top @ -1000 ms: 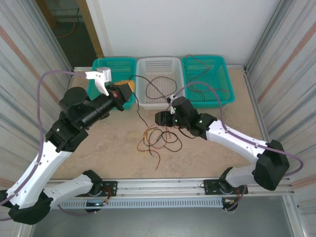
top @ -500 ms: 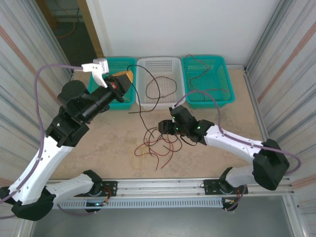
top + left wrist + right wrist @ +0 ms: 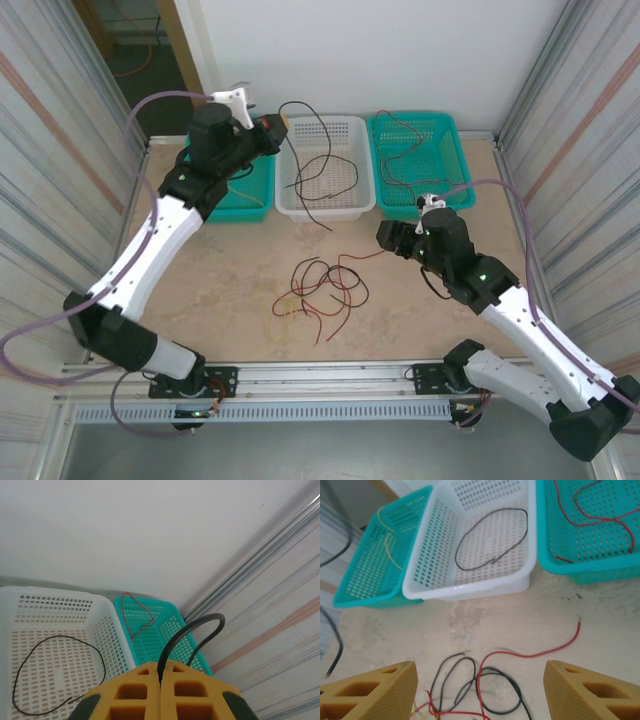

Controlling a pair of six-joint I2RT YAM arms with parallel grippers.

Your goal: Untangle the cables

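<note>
From above, your left end effector holds one black cable high over the white basket; I judge this the sorting step, so get its dangling tail inside the rim before letting go. Left wrist: the fingers are clenched on that cable. Right wrist: your right end effector hangs released, empty, above the tangled cables on the tabletop.

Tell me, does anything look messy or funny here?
Yes. A jumble of red, black and yellow cables lies twisted together on the table, in front of the white basket. Also, one black cable dangles in the air from the shut left pincer, over that basket.
</note>
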